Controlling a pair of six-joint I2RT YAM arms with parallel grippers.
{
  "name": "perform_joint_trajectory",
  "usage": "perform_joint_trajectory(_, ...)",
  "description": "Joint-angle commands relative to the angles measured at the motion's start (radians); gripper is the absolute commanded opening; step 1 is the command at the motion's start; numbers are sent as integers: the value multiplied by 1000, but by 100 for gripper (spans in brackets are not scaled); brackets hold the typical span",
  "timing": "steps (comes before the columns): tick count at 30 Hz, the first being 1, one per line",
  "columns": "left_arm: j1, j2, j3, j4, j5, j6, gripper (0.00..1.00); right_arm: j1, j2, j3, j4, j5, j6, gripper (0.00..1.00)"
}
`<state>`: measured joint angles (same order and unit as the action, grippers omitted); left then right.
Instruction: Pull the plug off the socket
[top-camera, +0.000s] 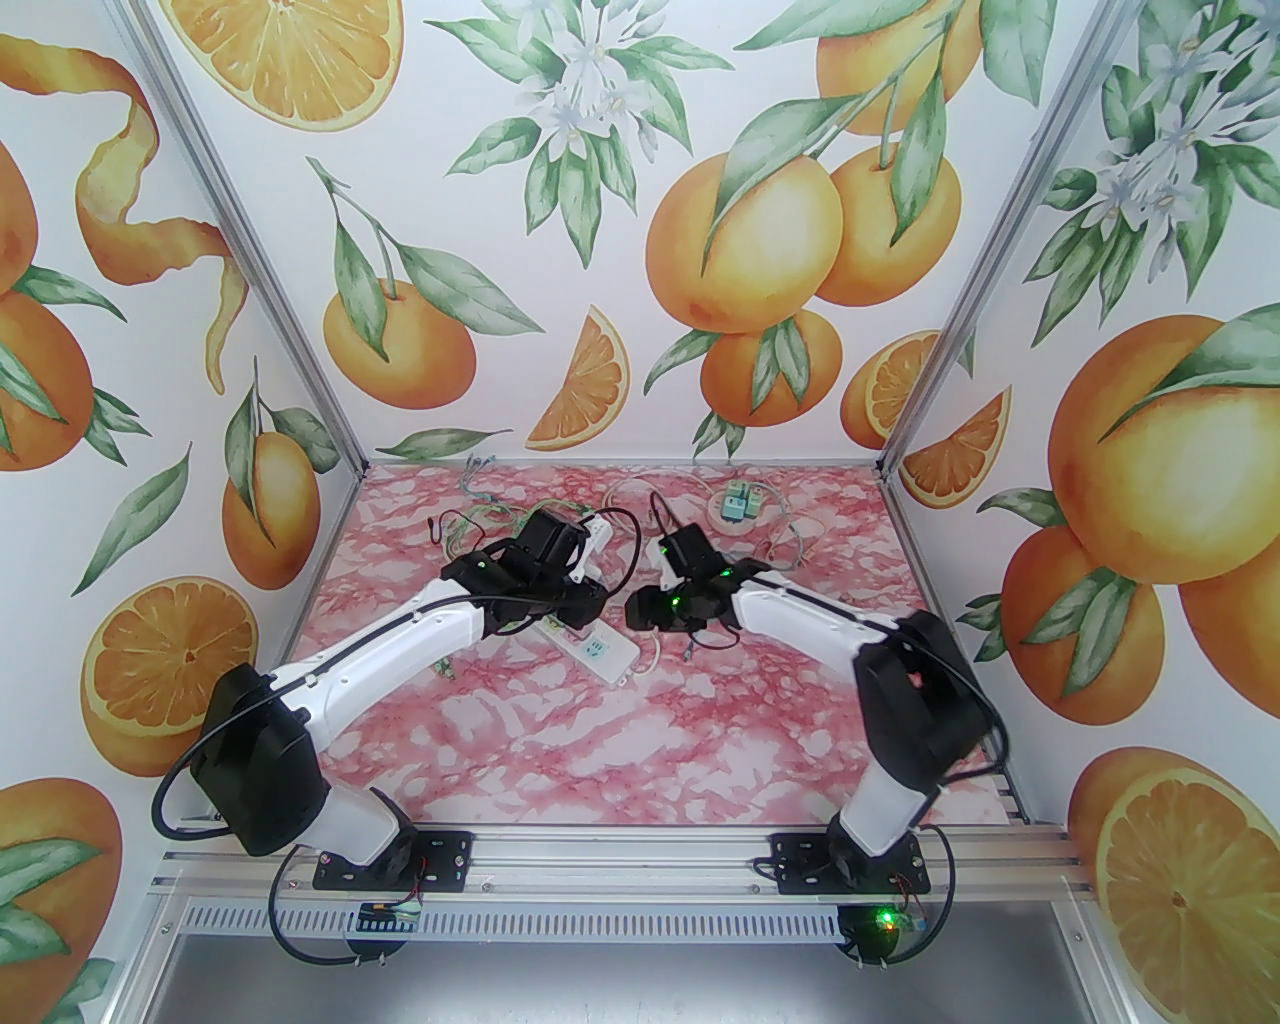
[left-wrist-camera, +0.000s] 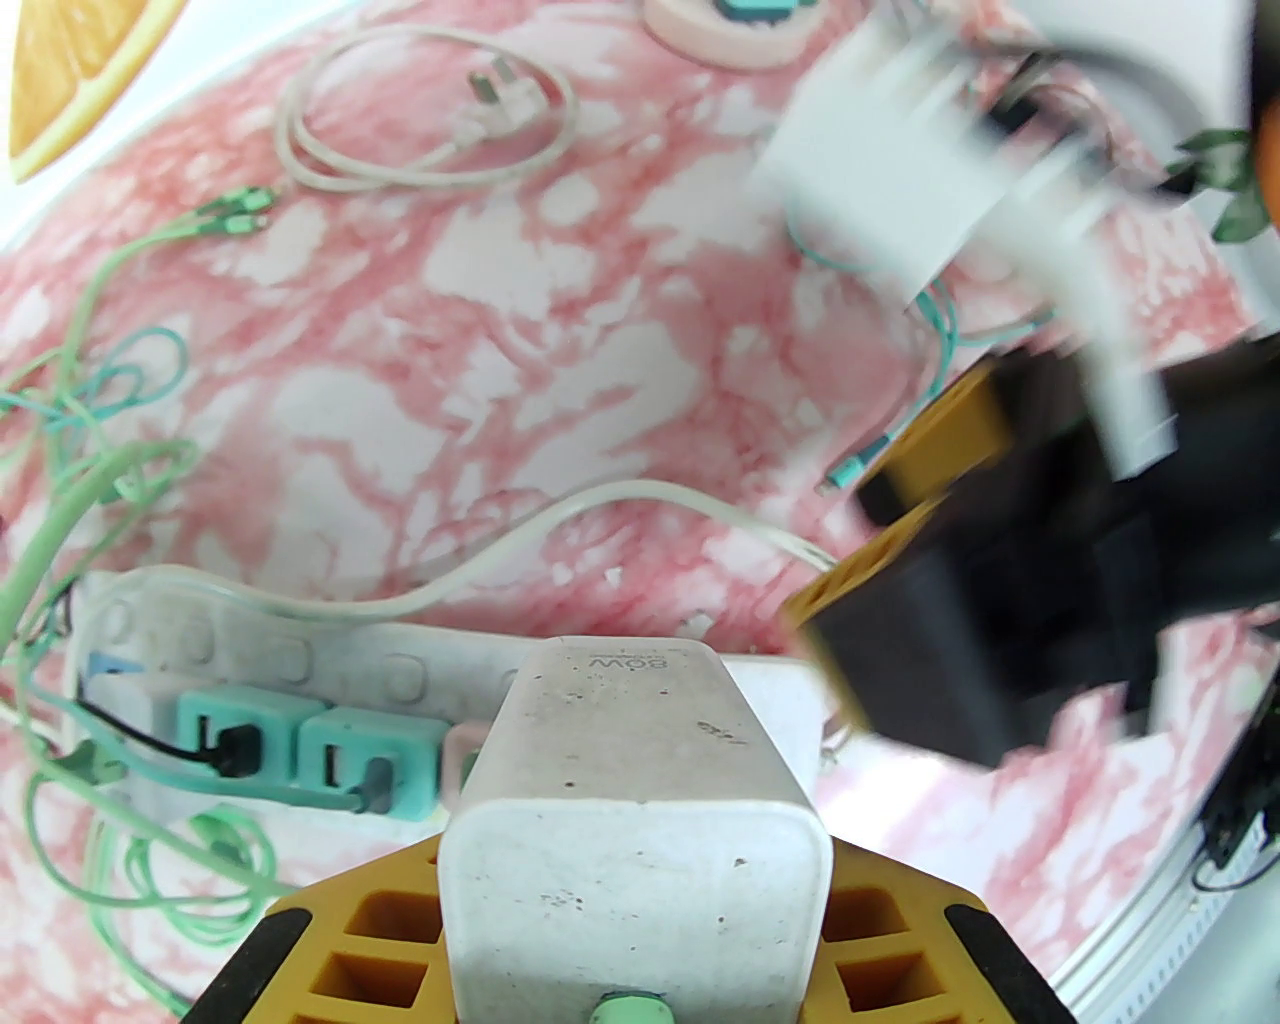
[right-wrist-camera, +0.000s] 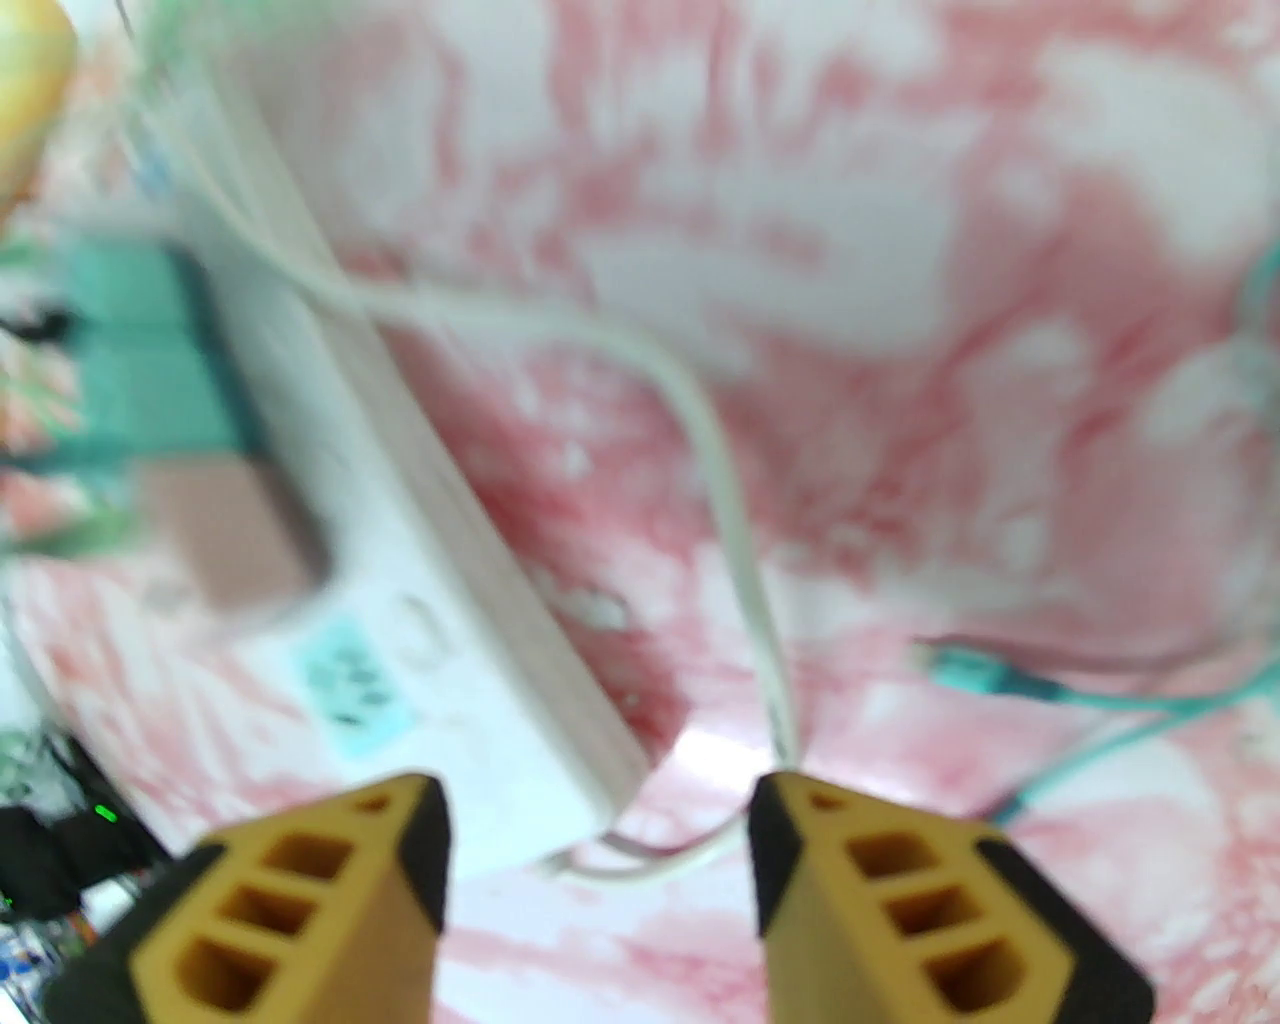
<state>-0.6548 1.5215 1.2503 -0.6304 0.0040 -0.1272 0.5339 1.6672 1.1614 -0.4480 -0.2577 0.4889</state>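
The white charger (left-wrist-camera: 620, 800) sat pinched between the yellow fingers (left-wrist-camera: 370, 940) of the left gripper (left-wrist-camera: 630, 900), its far end pointing out over the power strip (left-wrist-camera: 250, 650). It hung above the middle of the strip and did not seem seated in it. Its prongs were hidden, so this is a judgement: the pull itself looked done, or all but done.

On the strip, two teal plugs (left-wrist-camera: 230, 730) and a pink one (right-wrist-camera: 230, 540) remained plugged in. A teal-marked patch (right-wrist-camera: 360, 690) towards the near end had nothing in it. The right gripper (right-wrist-camera: 597, 800) hovered over that near end with its fingers spread and nothing between them (the picture was badly blurred).

The next move probably called for carrying the charger well clear of the strip and setting it down without snagging the loose cables around it.

Beyond the strip, towards the back wall, a round pale dish (top-camera: 715, 518) held a couple of teal adapters (top-camera: 742, 498).
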Motion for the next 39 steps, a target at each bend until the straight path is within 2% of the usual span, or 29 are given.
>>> perform_joint_trajectory(1, 25, -40, 67, -23, -1, -19, 20, -43, -80, -3, 36, 9, 45, 61)
perform_joint_trajectory(5, 61, -42, 97, -25, 14, -32, 21, -77, -140, -37, 61, 11, 72, 75)
perform_joint_trajectory(6, 74, -40, 110, -28, 17, -39, 21, -79, -151, -40, 57, 17, 75, 82)
perform_joint_trajectory(7, 84, -38, 124, -36, 24, -43, 21, -80, -160, -41, 52, 21, 75, 95)
perform_joint_trajectory(8, 101, -34, 144, -45, 36, -46, 21, -82, -169, -41, 47, 26, 76, 100)
perform_joint_trajectory(11, 148, -31, 184, -57, 59, -42, 21, -81, -188, -47, 42, 38, 94, 100)
perform_joint_trajectory(15, 217, -36, 213, -88, 27, -33, 21, -81, -219, -60, 38, 77, 141, 100)
perform_joint_trajectory(19, 336, -58, 187, -100, 17, -72, 20, -66, -253, -60, 15, 127, 175, 100)
perform_joint_trajectory(23, 456, -134, 69, -55, 2, -111, 21, -39, -265, -22, -45, 173, 171, 100)
perform_joint_trajectory(27, 580, -192, -27, -42, 39, -154, 21, -12, -259, 20, -75, 174, 161, 100)
perform_joint_trajectory(35, 740, -264, -259, -12, 20, -199, 22, -8, -179, 119, -119, 77, 60, 100)
perform_joint_trajectory(39, 821, -243, -349, 38, 65, -207, 22, -8, -121, 195, -184, 37, -16, 100)
